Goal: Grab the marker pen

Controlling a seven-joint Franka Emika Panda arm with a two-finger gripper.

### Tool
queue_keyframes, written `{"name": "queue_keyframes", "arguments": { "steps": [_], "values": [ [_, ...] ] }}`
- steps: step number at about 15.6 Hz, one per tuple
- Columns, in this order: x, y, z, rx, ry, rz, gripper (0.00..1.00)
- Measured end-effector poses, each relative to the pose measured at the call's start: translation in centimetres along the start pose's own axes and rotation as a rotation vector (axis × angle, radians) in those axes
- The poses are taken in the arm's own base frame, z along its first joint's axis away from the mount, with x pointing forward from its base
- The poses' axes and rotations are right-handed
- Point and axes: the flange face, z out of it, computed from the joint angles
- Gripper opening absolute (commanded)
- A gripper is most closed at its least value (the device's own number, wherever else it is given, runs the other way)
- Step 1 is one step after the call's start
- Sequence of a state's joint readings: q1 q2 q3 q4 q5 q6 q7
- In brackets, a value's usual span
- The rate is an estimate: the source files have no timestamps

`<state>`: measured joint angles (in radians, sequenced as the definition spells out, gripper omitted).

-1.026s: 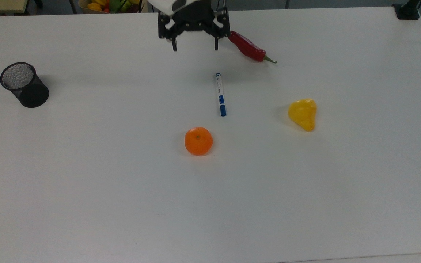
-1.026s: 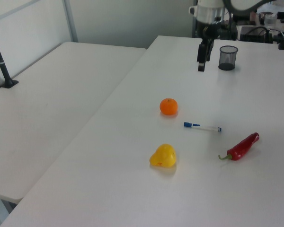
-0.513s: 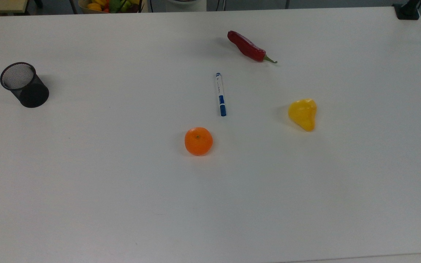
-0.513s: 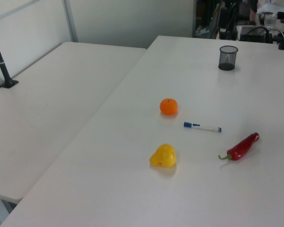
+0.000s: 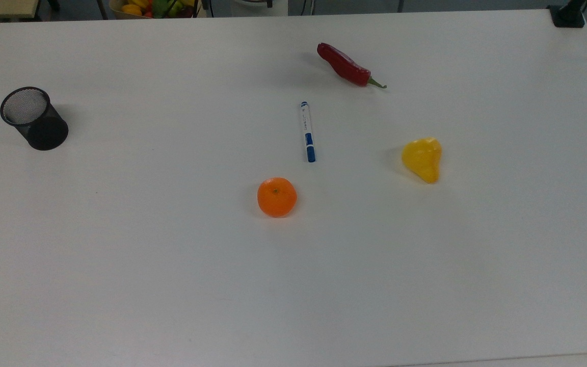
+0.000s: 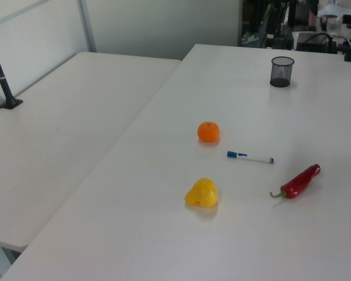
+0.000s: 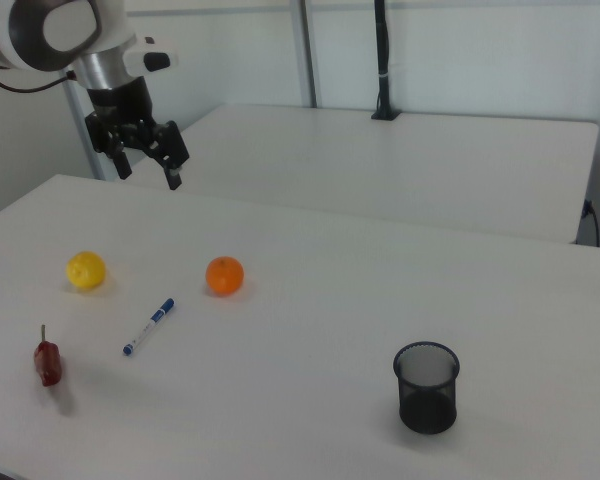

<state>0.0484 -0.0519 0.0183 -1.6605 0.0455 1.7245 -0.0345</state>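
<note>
A: So where's the marker pen (image 5: 307, 131)?

B: Flat on the white table (image 5: 120, 255), mid-surface, nothing touching it. In the top view it runs nearly top to bottom, blue cap at the lower end, small blue tip at the upper end, white barrel with print between.

A: Neighbours?

B: Orange (image 5: 277, 197) is near, just below and to the top view's left of the cap end. Red chilli (image 5: 345, 65) sits above and to the top view's right of the tip end, green stem pointing right. Yellow pepper (image 5: 422, 159) is further off to the top view's right. All apart from the pen.

A: Anything else on the table?

B: Black mesh pen cup (image 5: 33, 118), upright, well apart at the top view's far left. In the left view it stands at the far end of the table, with pen, orange, chilli and pepper grouped nearer the camera.

A: Gripper?

B: Gripper (image 7: 150, 168) is visible in the right view, up in the air at the right view's upper left, above the table's far edge. Fingers spread apart, carrying nothing. Well away from the pen, which lies lower in the right view between the chilli and the orange.

A: Contact with anything?

B: None visible.
</note>
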Motion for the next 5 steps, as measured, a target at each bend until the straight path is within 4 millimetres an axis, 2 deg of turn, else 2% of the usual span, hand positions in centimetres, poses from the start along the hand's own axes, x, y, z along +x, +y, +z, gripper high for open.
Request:
{"name": "queue_keyframes", "arguments": {
  "steps": [2,5],
  "values": [
    [0.8,1.0,0.7,-0.003,0.024,-0.037,1.0],
    [1.5,1.4,1.5,-0.005,0.035,-0.041,1.0]
  ]
}}
